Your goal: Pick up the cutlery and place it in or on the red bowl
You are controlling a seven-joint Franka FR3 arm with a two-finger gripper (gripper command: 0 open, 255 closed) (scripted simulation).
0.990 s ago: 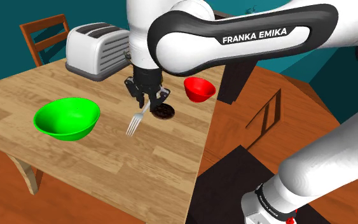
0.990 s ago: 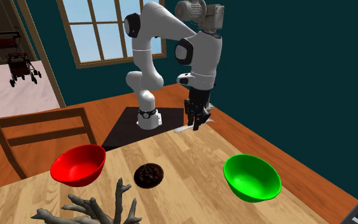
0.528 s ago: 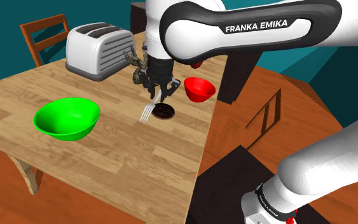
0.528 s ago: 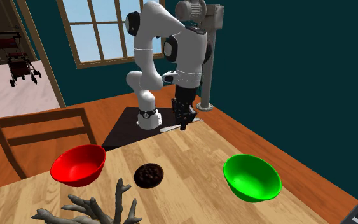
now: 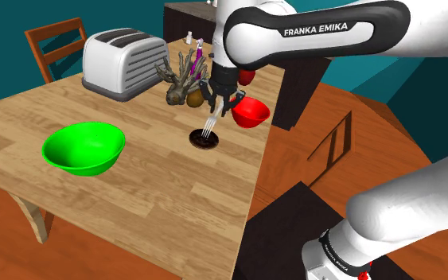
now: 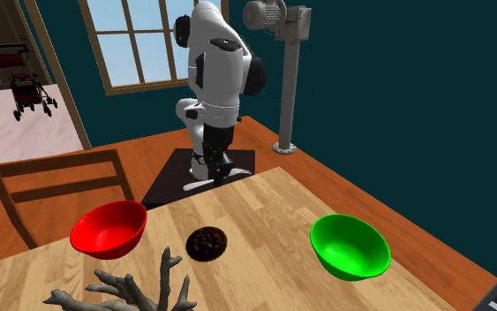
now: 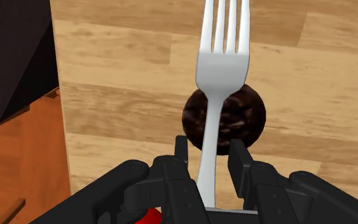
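My black gripper (image 5: 220, 102) is shut on the handle of a silver fork (image 5: 209, 125), which is held roughly level in the air. The fork is held high, on the robot's side of a dark round cookie (image 5: 204, 138) on the wooden table, still well away from the red bowl (image 5: 250, 112) near the table's edge. In the wrist view the fork (image 7: 220, 76) runs out from between the fingers (image 7: 238, 156) over the cookie (image 7: 247, 118). From the second exterior view the gripper (image 6: 213, 163) holds the fork (image 6: 204, 183) past the table's far edge side, with the red bowl (image 6: 108, 228) nearer the camera.
A green bowl (image 5: 83, 147) lies on the table toward the shoulder view's left. A silver toaster (image 5: 122, 62) and a brown branch ornament (image 5: 181, 79) stand at the back. A wooden chair (image 5: 55, 44) is behind the table. The table edge (image 5: 254, 183) drops to the floor beside the bowl.
The arm has carried the fork from the table's middle toward the shoulder view's right and back, ending high on the robot's side of the cookie, still well away from the red bowl. The grip stays shut.
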